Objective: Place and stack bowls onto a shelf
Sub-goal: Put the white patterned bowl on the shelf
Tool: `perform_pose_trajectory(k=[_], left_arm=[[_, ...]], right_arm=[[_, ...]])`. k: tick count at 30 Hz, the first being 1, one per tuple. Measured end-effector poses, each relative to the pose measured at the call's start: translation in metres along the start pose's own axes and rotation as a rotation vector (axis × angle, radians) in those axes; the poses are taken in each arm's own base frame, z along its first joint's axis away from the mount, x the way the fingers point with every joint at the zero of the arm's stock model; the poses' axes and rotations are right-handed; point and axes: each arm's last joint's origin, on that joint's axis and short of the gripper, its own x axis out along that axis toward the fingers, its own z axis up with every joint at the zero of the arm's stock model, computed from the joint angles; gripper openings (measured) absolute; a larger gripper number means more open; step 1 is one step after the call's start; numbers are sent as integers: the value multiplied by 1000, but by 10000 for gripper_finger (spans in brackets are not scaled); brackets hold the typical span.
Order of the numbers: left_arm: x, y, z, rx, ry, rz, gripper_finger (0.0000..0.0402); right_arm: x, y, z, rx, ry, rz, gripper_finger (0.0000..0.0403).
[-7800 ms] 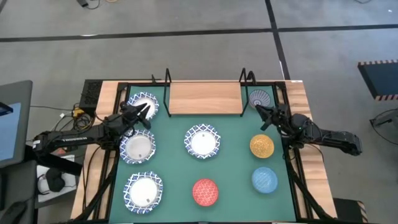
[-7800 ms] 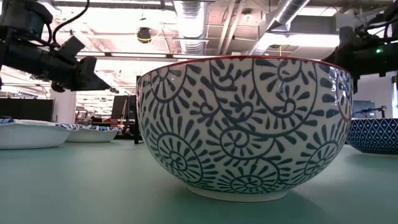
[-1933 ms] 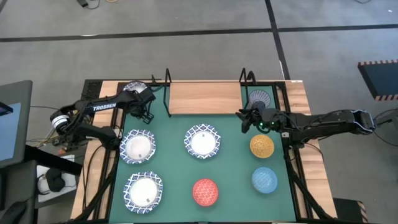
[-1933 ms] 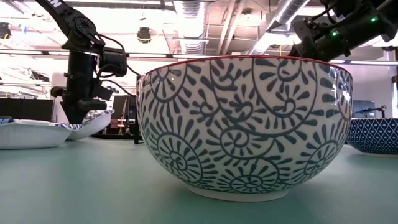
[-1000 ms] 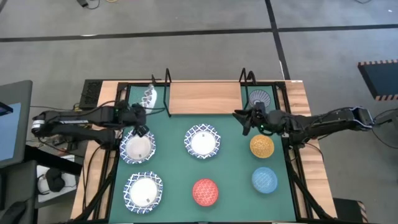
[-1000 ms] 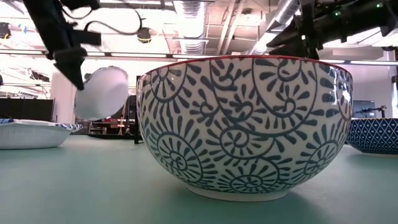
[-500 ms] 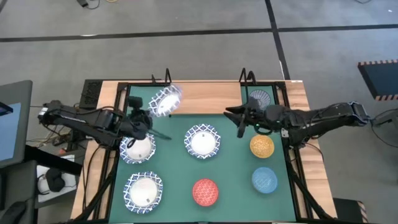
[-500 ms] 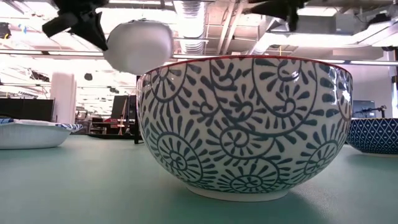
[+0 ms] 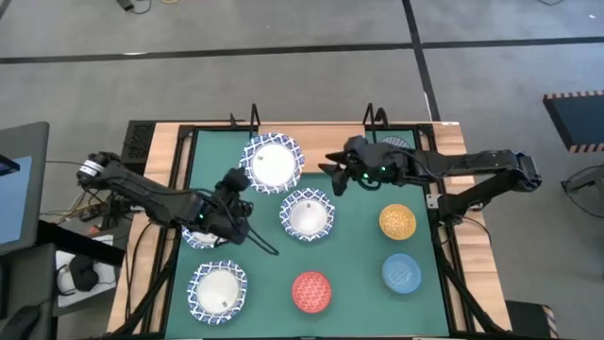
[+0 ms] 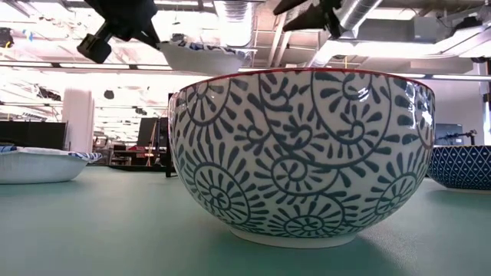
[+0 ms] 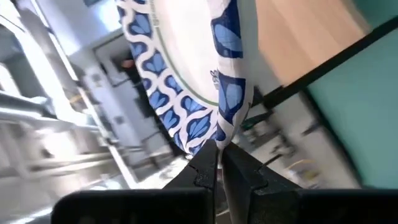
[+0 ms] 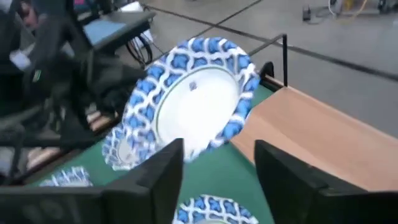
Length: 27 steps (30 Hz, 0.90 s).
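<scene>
My left gripper point(image 9: 243, 181) is shut on a wide white bowl with a blue patterned rim point(image 9: 272, 162), which it holds in the air over the left end of the shelf point(image 9: 316, 140). The same bowl shows high in the low view point(image 10: 203, 54). My right gripper point(image 9: 330, 172) hovers open just right of that bowl, over the shelf, and its fingers stand apart in the right wrist view point(image 12: 224, 174). The grey-blue bowl point(image 9: 396, 144) sits at the far right, partly under my right arm. My left gripper pinches the rim of the white bowl point(image 11: 222, 138) between its two fingers, at the bowl's near-left side. The fingers point(image 11: 205, 169) reach it slanting from the table's near left. The bowl is lifted clear, open side up and roughly level.
On the green mat point(image 9: 359, 274) rest white bowls at the centre point(image 9: 308, 214), near left point(image 9: 219, 288) and under my left arm point(image 9: 200, 236). There are also a red bowl point(image 9: 311, 291), a yellow one point(image 9: 397, 222) and a light blue one point(image 9: 402, 273). Black posts point(image 9: 253, 115) rise at the shelf's ends.
My left gripper has swung toward the table's right edge, carrying the white bowl from beside the shelf's left end to above it. The bowl has turned from tilted to open side up. My right gripper has moved left along the shelf toward that bowl.
</scene>
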Motion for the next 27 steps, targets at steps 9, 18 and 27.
perform_pose_trajectory(k=[9,18,27], left_arm=[[-10,-2,18,83,-6,64,0],[-14,-2,19,92,-20,73,0],[-14,-2,19,99,-29,66,0]], right_arm=[[32,-15,-9,28,80,-34,261],[63,-22,-19,44,135,16,248],[71,-29,-21,46,163,39,191]])
